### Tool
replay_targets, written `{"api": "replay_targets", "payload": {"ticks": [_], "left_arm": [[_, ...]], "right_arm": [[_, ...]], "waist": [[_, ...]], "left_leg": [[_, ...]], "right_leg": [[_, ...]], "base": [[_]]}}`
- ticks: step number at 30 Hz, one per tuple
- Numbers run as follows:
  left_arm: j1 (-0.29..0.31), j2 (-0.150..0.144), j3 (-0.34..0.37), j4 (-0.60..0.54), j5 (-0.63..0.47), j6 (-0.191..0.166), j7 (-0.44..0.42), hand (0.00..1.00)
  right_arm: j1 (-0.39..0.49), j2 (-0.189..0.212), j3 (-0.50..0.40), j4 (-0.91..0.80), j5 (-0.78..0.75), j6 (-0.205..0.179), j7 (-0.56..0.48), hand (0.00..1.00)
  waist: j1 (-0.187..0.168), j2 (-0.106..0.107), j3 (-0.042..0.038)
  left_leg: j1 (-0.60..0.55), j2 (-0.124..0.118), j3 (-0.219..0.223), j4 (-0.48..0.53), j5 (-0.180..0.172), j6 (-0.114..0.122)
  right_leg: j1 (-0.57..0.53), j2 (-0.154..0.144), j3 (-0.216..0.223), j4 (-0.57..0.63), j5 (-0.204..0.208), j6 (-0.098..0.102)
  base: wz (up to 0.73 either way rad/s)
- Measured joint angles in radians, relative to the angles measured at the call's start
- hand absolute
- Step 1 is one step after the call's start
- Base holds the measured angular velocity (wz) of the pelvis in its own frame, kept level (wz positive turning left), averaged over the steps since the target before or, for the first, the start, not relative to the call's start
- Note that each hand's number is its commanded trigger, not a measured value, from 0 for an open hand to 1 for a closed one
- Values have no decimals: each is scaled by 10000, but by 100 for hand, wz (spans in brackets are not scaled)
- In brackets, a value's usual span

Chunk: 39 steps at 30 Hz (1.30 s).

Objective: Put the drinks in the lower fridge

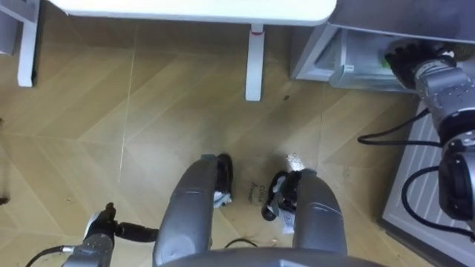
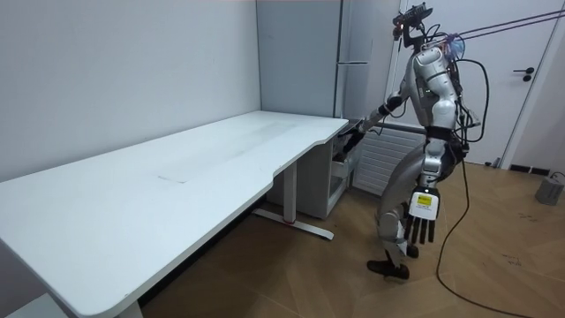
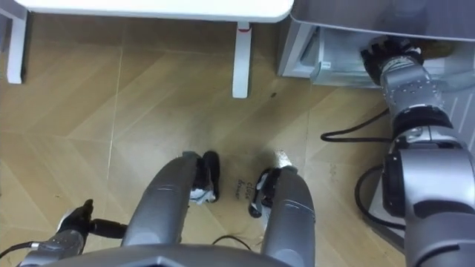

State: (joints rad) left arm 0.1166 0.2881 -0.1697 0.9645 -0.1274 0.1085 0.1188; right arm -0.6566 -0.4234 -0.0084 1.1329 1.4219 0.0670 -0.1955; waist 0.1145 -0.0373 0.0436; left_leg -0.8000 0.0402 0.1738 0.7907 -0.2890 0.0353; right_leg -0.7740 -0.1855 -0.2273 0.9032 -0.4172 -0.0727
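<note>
Reaching the right hand (image 1: 407, 53) into the lower fridge (image 1: 312, 55), probably stocking it, its fingers' hold impossible to tell, while the left hand (image 2: 422, 226) hangs loose-fingered.

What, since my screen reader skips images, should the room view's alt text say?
The robot stands beside a white desk, its right hand stretched toward the lower part of a tall grey fridge. Its left hand hangs open at its side.
</note>
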Motion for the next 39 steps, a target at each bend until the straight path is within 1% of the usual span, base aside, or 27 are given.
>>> {"api": "replay_targets", "payload": {"ticks": [2,6,9,10,11,15,17,19,21,23,26,30,32,33,35,36,37,38,39], "left_arm": [[-2,-1,-9,0,1,-14,-23,0],[-7,2,-19,-2,1,-53,-29,0],[-7,2,-154,3,6,-51,-41,0],[-7,2,-210,5,6,-52,-41,0],[-13,5,-273,16,5,-49,-39,0],[-71,1,-395,76,12,-1,-169,0],[-95,3,-384,78,10,-2,-227,0],[-107,-10,-378,78,12,14,-255,0],[-115,-30,-313,72,8,24,-354,0],[-131,-25,-231,82,10,21,-457,0],[-170,-25,-166,224,7,20,-514,0],[-395,-23,-91,513,-29,-7,-563,0],[-401,-17,-79,675,-178,-67,-574,0],[-401,-17,-69,719,-172,-74,-579,0],[-407,-21,-62,890,-113,-75,-626,0],[-412,-19,-61,941,-114,-75,-626,0],[-447,-18,-55,1053,-169,-77,-619,0],[-404,-16,-17,1075,-217,-77,-606,0],[-370,-18,12,1072,-244,-79,-606,0]], "right_arm": [[33,-2,198,3,-4,0,82,0],[60,-3,273,3,-20,1,273,0],[80,-3,290,3,-21,1,357,0],[82,-3,323,9,-23,1,357,0],[112,-3,409,41,-68,1,369,0],[209,-17,579,123,-260,1,505,0],[404,-73,645,106,-526,1,744,0],[556,-91,646,58,-591,4,838,0],[641,-90,645,45,-679,15,876,0],[917,-90,626,-132,-763,32,925,0],[1093,-89,627,-145,-854,228,994,0],[1384,-77,630,-555,-943,229,1037,0],[1987,-38,628,-1098,-947,230,1221,0],[2168,-38,628,-1214,-946,231,1258,0],[2806,-34,629,-1652,-955,230,1300,0],[2959,-22,630,-1766,-954,230,1307,0],[3257,5,629,-2024,-958,217,1325,0],[3479,121,605,-2215,-1007,183,1339,0],[3600,199,598,-2305,-1081,176,1338,0]], "waist": [[-10,-6,4],[-12,-12,9],[-4,-15,13],[1,-12,19],[-5,0,45],[-22,-20,64],[-26,-16,62],[-27,-16,62],[-62,-8,57],[-80,-5,56],[-97,-1,53],[-163,6,49],[-314,12,45],[-326,7,44],[-347,4,28],[-355,-1,13],[-409,9,-22],[-543,3,-89],[-588,-10,-152]], "left_leg": [[134,8,145,-110,0,3],[186,18,168,-176,3,8],[255,32,181,-281,5,10],[296,34,188,-292,5,10],[367,34,189,-325,5,10],[582,71,263,-476,6,8],[665,153,315,-483,7,9],[762,180,350,-517,6,9],[864,174,326,-530,6,9],[1077,161,312,-654,5,8],[1329,170,341,-703,5,8],[1417,174,362,-704,5,8],[1658,200,361,-758,5,8],[1784,207,362,-823,5,8],[2311,241,377,-1128,4,6],[2428,245,404,-1193,4,6],[2628,254,417,-1289,4,6],[2820,262,425,-1457,5,6],[2905,260,430,-1557,5,6]], "right_leg": [[74,17,75,-86,15,27],[91,63,121,-193,55,43],[110,62,183,-217,64,61],[146,78,196,-255,70,71],[236,119,195,-337,88,84],[456,131,177,-500,102,105],[613,163,109,-626,112,109],[755,189,76,-723,122,127],[874,196,66,-797,123,136],[1110,205,30,-933,134,156],[1405,217,12,-1063,135,178],[1495,217,11,-1075,141,194],[1829,235,-92,-1239,145,201],[1962,271,-88,-1329,159,225],[2509,400,-86,-1763,257,280],[2614,413,-75,-1841,285,290],[2827,466,-48,-2004,339,339],[3022,507,-62,-2215,429,353],[3097,529,-60,-2321,479,366]], "base": [[-8],[-5],[-1],[-4],[-4],[0],[2],[2],[0],[0],[0],[1],[6],[0],[-10],[-13],[-12],[-12],[-14]]}}
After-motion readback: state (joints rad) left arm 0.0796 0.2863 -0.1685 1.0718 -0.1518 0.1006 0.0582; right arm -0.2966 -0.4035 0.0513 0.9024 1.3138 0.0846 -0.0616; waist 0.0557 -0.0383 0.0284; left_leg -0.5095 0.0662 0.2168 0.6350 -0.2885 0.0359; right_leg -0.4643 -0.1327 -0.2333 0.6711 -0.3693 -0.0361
